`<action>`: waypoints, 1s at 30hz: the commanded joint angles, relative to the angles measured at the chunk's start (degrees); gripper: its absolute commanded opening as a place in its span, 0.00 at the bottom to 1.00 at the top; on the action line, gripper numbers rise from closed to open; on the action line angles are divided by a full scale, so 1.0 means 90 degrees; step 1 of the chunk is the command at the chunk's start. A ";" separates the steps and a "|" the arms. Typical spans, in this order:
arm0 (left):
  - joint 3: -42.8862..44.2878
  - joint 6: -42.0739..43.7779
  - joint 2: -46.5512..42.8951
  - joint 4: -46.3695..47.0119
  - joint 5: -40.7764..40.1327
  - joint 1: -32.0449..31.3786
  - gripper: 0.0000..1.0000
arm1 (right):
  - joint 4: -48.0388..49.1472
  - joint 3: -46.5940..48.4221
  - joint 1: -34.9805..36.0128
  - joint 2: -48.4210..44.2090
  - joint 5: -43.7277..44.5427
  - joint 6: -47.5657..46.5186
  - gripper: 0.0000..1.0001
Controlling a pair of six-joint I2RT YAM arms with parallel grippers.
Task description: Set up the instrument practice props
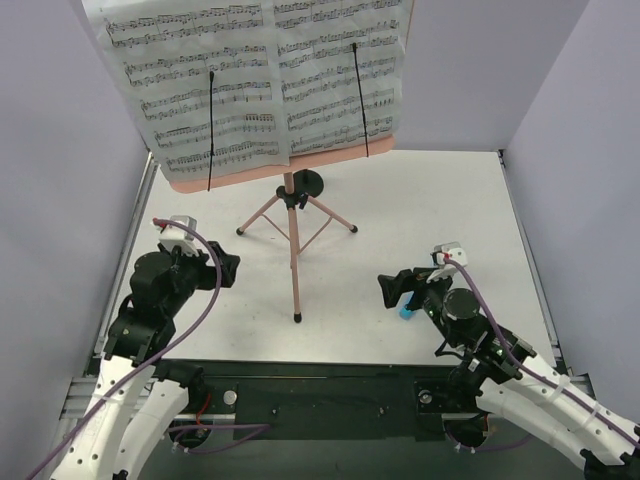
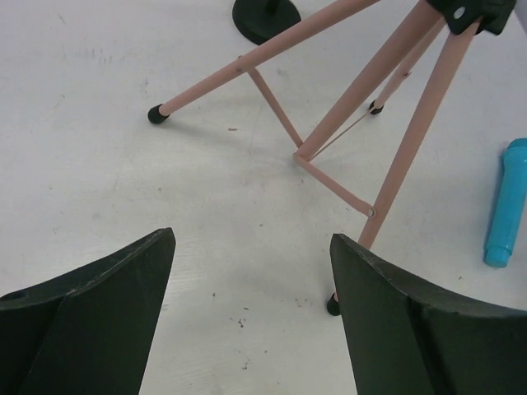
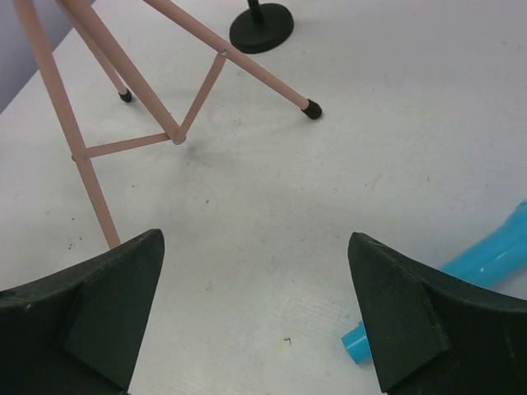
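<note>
OK, pink tripod (image 1: 294,270) stands mid white table (image 1: 430,210), pink desk (image 1: 240,180) on top holding sheet-music pages (image 1: 190,80). Lavender walls (image 1: 60,120) around. Left gripper (image 2: 251,239) and right gripper (image 3: 255,239) are wide apart, empty.

One pink desk (image 1: 250,172) stands at the far side. It carries two white sheets, the left page (image 1: 190,80) and the right page (image 1: 335,60), and two black wires, the left holder (image 1: 211,130) and the right holder (image 1: 361,100). One pink tripod (image 1: 293,250) has three legs and three black feet. One black disc (image 1: 307,183) lies near it. One blue tube (image 1: 407,312) lies near right. There are two grippers, the left gripper (image 1: 228,268) and the right gripper (image 1: 390,290).
</note>
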 commanded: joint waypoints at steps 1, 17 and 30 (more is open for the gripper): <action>-0.0094 0.0003 0.0142 0.0017 -0.0151 0.0039 0.87 | 0.0164 -0.0155 -0.0002 0.0360 0.0708 0.0352 0.89; -0.0534 -0.0006 0.0034 0.0896 -0.0053 0.0039 0.91 | 0.0242 -0.0301 -0.0012 0.0966 0.1305 0.0411 0.90; -0.0582 -0.0104 0.0123 0.1072 -0.0092 0.0039 0.91 | 0.0242 -0.0301 -0.0012 0.1044 0.1256 0.0313 0.90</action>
